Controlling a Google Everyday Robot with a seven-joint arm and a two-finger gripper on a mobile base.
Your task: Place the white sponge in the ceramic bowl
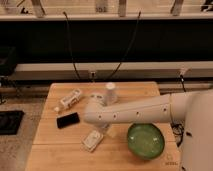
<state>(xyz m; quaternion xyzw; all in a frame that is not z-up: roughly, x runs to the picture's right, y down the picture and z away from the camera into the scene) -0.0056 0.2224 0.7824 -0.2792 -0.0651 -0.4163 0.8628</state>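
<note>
The white sponge is seen lying flat on the wooden table, nr the front edge, a little tilted, untouched by anything. The ceramic bowl, glossy green, is set upright to the picture-right of the sponge, w/ a strip of bare wood between them. The white arm is stretched across the table from the right, above and just behind the sponge. The gripper is tucked under the arm's end, just beyond the sponge's far corner and mostly hidden; whether it is wide or narrow cannot be told. A black phone is laid to the left. Further back, a labelled white bottle is laid on its side and a white cup is stood upright.
</note>
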